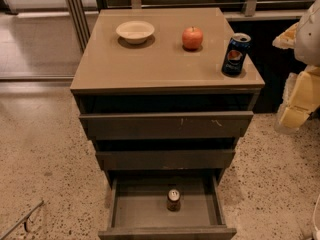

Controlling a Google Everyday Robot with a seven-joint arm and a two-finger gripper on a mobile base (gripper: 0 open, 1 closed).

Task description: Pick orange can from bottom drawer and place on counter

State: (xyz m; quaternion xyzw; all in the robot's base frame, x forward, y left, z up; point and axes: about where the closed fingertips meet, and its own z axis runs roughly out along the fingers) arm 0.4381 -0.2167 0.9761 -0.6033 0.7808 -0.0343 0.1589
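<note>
The orange can (173, 199) stands upright in the middle of the open bottom drawer (165, 227), its silver top facing up. The drawer is pulled out toward me below the two upper drawers. The counter (160, 59) is the glossy tan top of the cabinet. My gripper (296, 101) is at the right edge of the view, beside the cabinet and higher than the counter. It is well above and to the right of the can and holds nothing that I can see.
On the counter are a white bowl (135, 31) at the back left, a red apple (192, 37) at the back middle and a dark blue Pepsi can (235, 54) near the right edge. The two upper drawers (165, 125) stick out slightly. Speckled floor surrounds the cabinet.
</note>
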